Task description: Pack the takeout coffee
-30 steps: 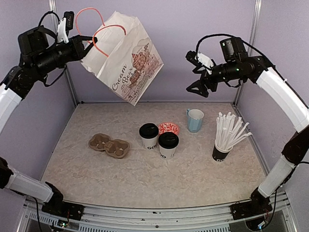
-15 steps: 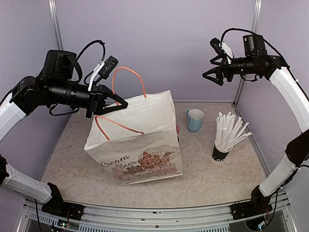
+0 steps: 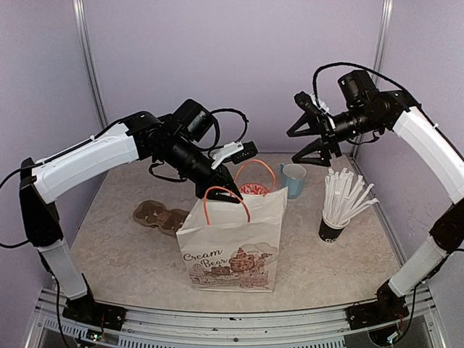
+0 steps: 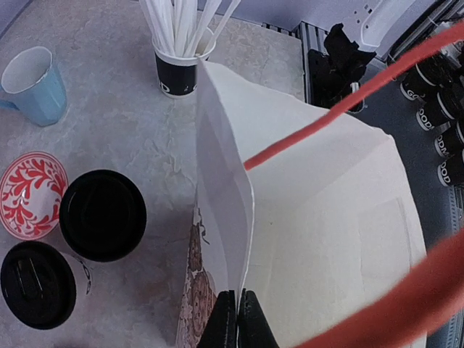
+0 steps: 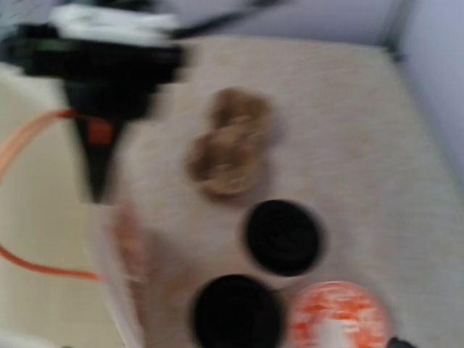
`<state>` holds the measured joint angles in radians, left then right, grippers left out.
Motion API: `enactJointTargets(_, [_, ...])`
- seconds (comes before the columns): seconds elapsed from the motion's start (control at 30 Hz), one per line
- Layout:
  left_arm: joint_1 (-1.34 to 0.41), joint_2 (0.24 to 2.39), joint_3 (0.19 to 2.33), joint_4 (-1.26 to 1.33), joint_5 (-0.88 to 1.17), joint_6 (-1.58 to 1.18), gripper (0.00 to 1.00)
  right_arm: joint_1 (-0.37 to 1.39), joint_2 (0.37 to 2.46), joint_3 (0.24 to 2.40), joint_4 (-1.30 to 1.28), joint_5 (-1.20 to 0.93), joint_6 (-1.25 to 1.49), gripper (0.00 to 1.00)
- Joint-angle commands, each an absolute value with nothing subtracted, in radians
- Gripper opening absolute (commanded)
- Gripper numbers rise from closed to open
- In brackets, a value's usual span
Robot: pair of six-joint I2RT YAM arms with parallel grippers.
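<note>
the bag (image 3: 232, 250) has just come down: a second ago you had it swinging high at the left rear, half a second ago it was dropping, tilted, over the middle, and now it looks set upright on the table (image 3: 116, 254) near the front, mouth open and orange handles up. your left gripper (image 3: 220, 187) is pinched tight on the back rim of the bag, and the wrist view shows its jaws closed on the paper edge, holding the mouth apart. that gives you a standing, open bag to load, so the packing itself can start, though nothing is in it yet. the two cups (image 4: 102, 214) are both outside, lidded and upright, just beside the bag's rear wall next to the red dish (image 4: 30, 194). from the top view the bag now hides them, where a second ago they were in plain sight. your right gripper (image 3: 299, 147) has swung down and inward from its higher spot by the right post. it hangs above the mug (image 3: 293, 179) with its jaws spread wide and holding nothing. its wrist view is blurred but looks down on both black lids. the tray (image 3: 154, 215) and straws (image 3: 344, 196) sit as before.
</note>
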<state>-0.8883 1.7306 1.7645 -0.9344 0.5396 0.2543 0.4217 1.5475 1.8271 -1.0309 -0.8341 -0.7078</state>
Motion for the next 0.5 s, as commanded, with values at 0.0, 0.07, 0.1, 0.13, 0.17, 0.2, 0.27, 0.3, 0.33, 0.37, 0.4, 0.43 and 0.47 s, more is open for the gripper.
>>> enactJointTargets(0.0, [-0.894,1.834,1.888,-0.996,0.574,0.354,0.02,0.466,1.545,1.783,-1.142,-0.822,-0.814,0.92])
enactJointTargets(0.07, [-0.893,1.88,1.933,-1.003,0.57,0.363,0.02,0.478,1.554,1.779,-1.146,-0.795,-0.817,0.92])
enactJointTargets(0.1, [-0.891,1.898,1.954,-1.002,0.565,0.363,0.03,0.484,1.565,1.784,-1.157,-0.788,-0.822,0.92])
enactJointTargets(0.13, [-0.887,1.907,1.97,-0.997,0.563,0.362,0.03,0.491,1.578,1.791,-1.172,-0.783,-0.826,0.91])
enactJointTargets(0.17, [-0.882,1.918,1.979,-0.987,0.564,0.363,0.03,0.497,1.589,1.798,-1.187,-0.784,-0.829,0.91])
enactJointTargets(0.2, [-0.876,1.921,1.984,-0.978,0.566,0.362,0.03,0.504,1.6,1.804,-1.195,-0.784,-0.829,0.91])
enactJointTargets(0.27, [-0.866,1.923,1.983,-0.957,0.56,0.345,0.03,0.519,1.619,1.815,-1.205,-0.778,-0.82,0.9])
enactJointTargets(0.3, [-0.861,1.925,1.983,-0.951,0.565,0.339,0.04,0.526,1.628,1.819,-1.208,-0.771,-0.812,0.9])
enactJointTargets(0.33, [-0.859,1.925,1.981,-0.945,0.565,0.336,0.04,0.536,1.637,1.824,-1.211,-0.762,-0.807,0.9])
enactJointTargets(0.37, [-0.859,1.923,1.972,-0.936,0.557,0.33,0.05,0.546,1.646,1.832,-1.216,-0.754,-0.803,0.89])
enactJointTargets(0.4, [-0.857,1.916,1.962,-0.921,0.546,0.315,0.06,0.552,1.655,1.838,-1.22,-0.746,-0.798,0.89])
enactJointTargets(0.43, [-0.854,1.911,1.954,-0.906,0.538,0.3,0.06,0.558,1.664,1.845,-1.227,-0.743,-0.796,0.88])
enactJointTargets(0.47, [-0.851,1.908,1.949,-0.895,0.527,0.284,0.06,0.561,1.674,1.852,-1.238,-0.744,-0.797,0.87])
